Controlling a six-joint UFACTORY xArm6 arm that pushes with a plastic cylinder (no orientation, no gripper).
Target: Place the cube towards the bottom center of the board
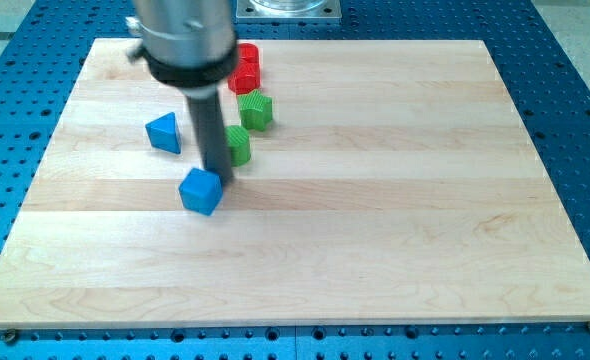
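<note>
A blue cube lies on the wooden board, left of centre. My tip stands right at the cube's upper right corner, touching or almost touching it. A second blue block, wedge-shaped, lies further to the view's upper left. A green block sits just right of the rod, partly hidden by it. Another green block lies above it. A red block lies near the board's top edge, partly behind the rod's housing.
The board rests on a blue perforated table. A metal base plate shows at the view's top. The rod's wide dark housing hangs over the board's upper left.
</note>
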